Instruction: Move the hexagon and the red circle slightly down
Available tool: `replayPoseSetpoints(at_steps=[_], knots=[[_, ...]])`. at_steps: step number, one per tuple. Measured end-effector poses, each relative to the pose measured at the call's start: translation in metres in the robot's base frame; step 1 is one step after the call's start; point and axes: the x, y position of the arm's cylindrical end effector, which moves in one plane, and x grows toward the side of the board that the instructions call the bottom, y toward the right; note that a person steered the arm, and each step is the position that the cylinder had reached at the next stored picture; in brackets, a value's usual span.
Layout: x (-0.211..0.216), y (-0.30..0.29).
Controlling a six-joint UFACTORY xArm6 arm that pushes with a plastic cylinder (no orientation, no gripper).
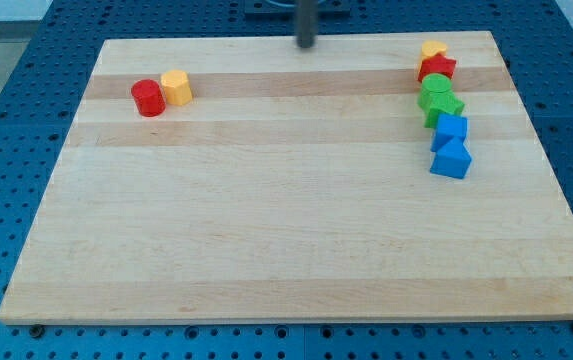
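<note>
Here my tip (307, 45) hangs at the view's top edge of the wooden board (286, 230), a little right of the middle; it is a bare rod end with nothing to spread or press together, and it touches no block. The red circle (148, 98) and the yellow hexagon (176, 87) sit side by side and touching near the view's top left, the hexagon on the right and a shade higher, both well apart from my tip, off to its left and lower. Along the view's right side runs a close column of blocks: a small yellow block (434, 49) at the top, whose shape I cannot make out, a red star (437, 68) just under it, then a green circle (435, 88), a green star (443, 107), a blue cube (451, 129) and, lowest, a blue triangle block (451, 160).
</note>
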Motion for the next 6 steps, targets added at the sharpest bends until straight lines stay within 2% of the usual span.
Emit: replayPoseSetpoints(at_steps=[1, 2, 4, 6], knots=[[0.032, -0.062], [0.067, -0.084], [0.070, -0.163], [0.055, -0.193]])
